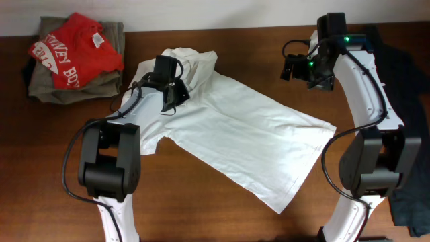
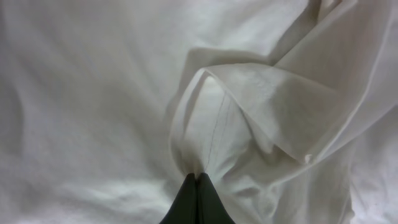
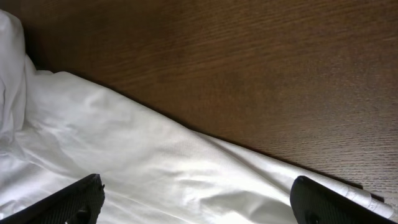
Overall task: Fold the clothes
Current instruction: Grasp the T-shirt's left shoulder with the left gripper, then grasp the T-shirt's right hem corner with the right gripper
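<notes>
The only writing in view is on a folded red shirt (image 1: pixel 75 52), well off to the left of the left gripper (image 1: pixel 175 94). Its white lettering curves across the chest, and "BOY" can just be made out, while the rest is too small to read. A small pale tag sits at its neck. The red shirt lies on top of a folded olive garment (image 1: pixel 111 84).

The white T-shirt (image 1: pixel 242 141) lies spread diagonally across the table (image 1: pixel 255 44), directly under the left gripper and reaching below the right gripper (image 1: pixel 290 67). No label shows on it.

In the left wrist view, the left gripper (image 2: pixel 196 186) has its fingers pressed together on a raised fold of the white T-shirt (image 2: pixel 93 93), with a hemmed edge doubled over just beyond the tips.

The right gripper (image 3: pixel 196 186) is spread wide, one finger (image 3: pixel 74 202) at each lower corner of its wrist view. The edge of the white T-shirt (image 3: pixel 143 155) lies beneath it and bare table (image 3: pixel 249 62) lies beyond. It does not touch the cloth.

A dark garment (image 1: pixel 410 195) lies behind the right arm at the table's edge, with no lettering visible. The table is dark brown wood grain, and a pale wall (image 1: pixel 201 12) runs along its far side.
</notes>
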Motion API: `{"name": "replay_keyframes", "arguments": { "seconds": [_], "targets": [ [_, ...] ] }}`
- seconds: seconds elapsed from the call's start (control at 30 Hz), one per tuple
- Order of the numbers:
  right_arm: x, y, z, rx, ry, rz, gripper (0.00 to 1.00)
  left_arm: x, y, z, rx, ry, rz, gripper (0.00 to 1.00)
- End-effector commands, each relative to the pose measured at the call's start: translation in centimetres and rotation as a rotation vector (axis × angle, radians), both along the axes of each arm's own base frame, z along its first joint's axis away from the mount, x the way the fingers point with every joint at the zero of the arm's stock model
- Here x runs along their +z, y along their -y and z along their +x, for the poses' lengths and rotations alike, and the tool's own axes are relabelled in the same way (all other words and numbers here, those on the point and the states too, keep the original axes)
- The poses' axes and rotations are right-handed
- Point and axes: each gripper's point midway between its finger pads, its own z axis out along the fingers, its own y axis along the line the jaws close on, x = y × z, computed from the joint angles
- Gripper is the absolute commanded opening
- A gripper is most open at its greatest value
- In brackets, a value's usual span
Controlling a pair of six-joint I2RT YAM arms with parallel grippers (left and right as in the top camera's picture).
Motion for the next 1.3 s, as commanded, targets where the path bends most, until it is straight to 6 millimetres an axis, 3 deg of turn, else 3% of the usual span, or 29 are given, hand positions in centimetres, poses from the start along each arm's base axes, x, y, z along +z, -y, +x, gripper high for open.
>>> {"name": "replay_keyframes", "arguments": {
  "seconds": [0.0,0.03,0.1,0.13,0.2,0.23,0.3,0.4,0.6,0.7,0.83,0.93,1.0,1.13,1.27],
  "targets": [
    [1.3,-0.3,0.5,0.005,0.048,0.005,0.99,-0.5,0.6,0.3,-0.013,-0.002,-0.012,0.0],
    [1.7,-0.3,1.5,0.005,0.093,0.005,0.99,-0.4,0.7,0.3,-0.015,0.001,-0.017,0.0],
    [1.9,-0.8,1.7,0.016,0.104,0.031,0.99,-0.3,0.8,0.5,-0.016,0.008,-0.022,0.0],
    [1.5,-1.5,0.3,0.029,0.045,0.072,0.99,-0.3,0.8,0.5,-0.017,0.011,-0.023,0.0],
    [0.8,-0.7,-1.7,0.009,-0.047,0.047,0.99,-0.3,0.8,0.5,-0.018,0.009,-0.025,0.0],
    [0.4,0.9,-2.7,-0.049,-0.097,-0.011,0.99,-0.3,0.8,0.5,-0.018,0.008,-0.025,0.0],
    [-0.2,6.7,-6.8,-0.3,-0.264,-0.224,0.99,-0.3,0.8,0.4,-0.018,0.005,-0.024,0.0],
    [0.5,8.9,-13.2,-0.354,-0.504,-0.329,0.99,-0.2,0.9,0.6,-0.02,0.012,-0.029,0.0],
    [-1.7,8.8,-13.8,-0.399,-0.518,-0.319,0.99,-0.3,0.8,0.4,-0.018,0.005,-0.027,0.0],
    [-4.5,8.1,-12.9,-0.282,-0.482,-0.278,0.99,-0.3,0.8,0.4,-0.018,0.005,-0.027,0.0],
    [-8.0,8.3,-13.1,-0.283,-0.467,-0.24,0.98,-0.3,0.8,0.4,-0.018,0.005,-0.027,0.0],
    [-9.7,8.6,-13.9,-0.299,-0.48,-0.213,0.75,-0.3,0.8,0.4,-0.018,0.005,-0.027,0.0],
    [-11.1,8.1,-13.6,-0.252,-0.452,-0.148,0.75,-0.3,0.8,0.5,-0.018,0.005,-0.027,0.0],
    [-11.7,7.7,-12.9,-0.236,-0.414,-0.116,0.74,-0.3,0.8,0.4,-0.018,0.005,-0.028,0.0],
    [-12.4,7.3,-13.0,-0.221,-0.407,-0.1,0.66,-0.3,0.8,0.5,-0.018,0.006,-0.028,0.0]
  ]
}}
